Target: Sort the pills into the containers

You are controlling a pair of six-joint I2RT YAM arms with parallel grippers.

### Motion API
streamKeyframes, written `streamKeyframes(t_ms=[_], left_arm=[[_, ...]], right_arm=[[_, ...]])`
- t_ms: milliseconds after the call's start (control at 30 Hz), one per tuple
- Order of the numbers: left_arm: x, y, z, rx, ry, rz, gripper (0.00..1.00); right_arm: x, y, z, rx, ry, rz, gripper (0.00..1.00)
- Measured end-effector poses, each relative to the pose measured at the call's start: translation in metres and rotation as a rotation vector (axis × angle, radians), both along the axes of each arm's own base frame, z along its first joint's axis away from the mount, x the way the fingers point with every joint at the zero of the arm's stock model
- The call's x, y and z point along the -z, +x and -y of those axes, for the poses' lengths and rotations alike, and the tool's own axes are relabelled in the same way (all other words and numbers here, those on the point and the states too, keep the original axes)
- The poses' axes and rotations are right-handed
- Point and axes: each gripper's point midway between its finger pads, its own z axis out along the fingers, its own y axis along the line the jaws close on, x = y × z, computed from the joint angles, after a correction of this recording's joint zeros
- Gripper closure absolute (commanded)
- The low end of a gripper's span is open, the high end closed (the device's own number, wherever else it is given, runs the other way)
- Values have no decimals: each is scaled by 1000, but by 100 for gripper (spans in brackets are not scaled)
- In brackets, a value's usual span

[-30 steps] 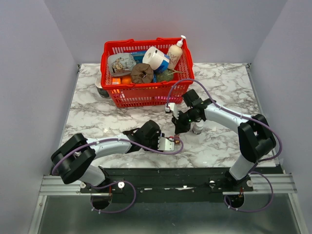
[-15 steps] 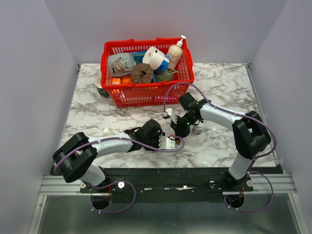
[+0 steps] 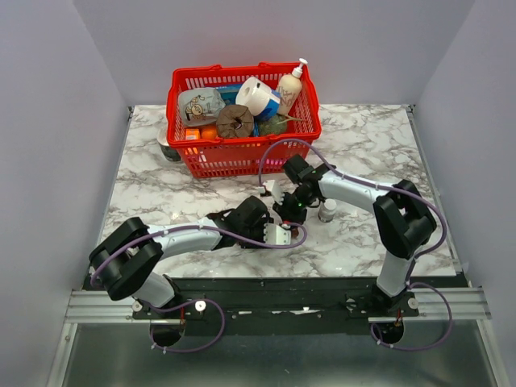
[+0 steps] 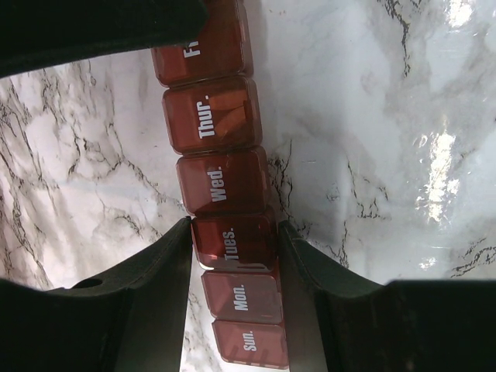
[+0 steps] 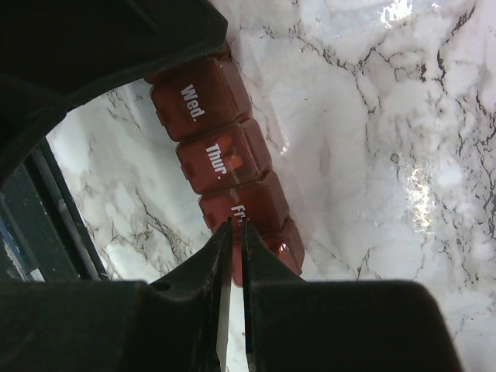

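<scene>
The desk in front of me is white marble veined with grey. Toward its far edge stands a red mesh basket, with a small round dark thing just beside its left corner. Nearer me lies a dark-red pill strip, day names printed on its lids. A small white bottle stands upright to its right.

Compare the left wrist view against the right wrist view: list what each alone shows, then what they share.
Left wrist only: Sun. lid, Mon. lid, and the left pincer gripping the strip at its Tues. lid. Right wrist only: the right pincer, shut, over the Fri. lid, and the end compartment beyond. Both: Wed. lid, Thur. lid, marble table.
</scene>
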Motion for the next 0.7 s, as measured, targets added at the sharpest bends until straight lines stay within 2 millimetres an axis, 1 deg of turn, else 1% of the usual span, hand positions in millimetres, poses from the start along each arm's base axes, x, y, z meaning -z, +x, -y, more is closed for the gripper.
streamKeyframes(t_ms=[133,267,433,600,700], left_arm=[[0,1,1,-4,-3,-2,67],[0,1,1,-5,-3,-3,67],[0,1,2,-7,-3,-4,67],[0,1,2,-7,-3,-4,67],[0,1,2,-9,-4,-6,67]], right_arm=[[-5,2,4,-4,7,10,83],[-16,5,10,-10,25,29,83],[-27,5,13,-28,50,48,83],[-24,2,15,-37,42,39,83],[-14,1,17,-35,19,14,83]])
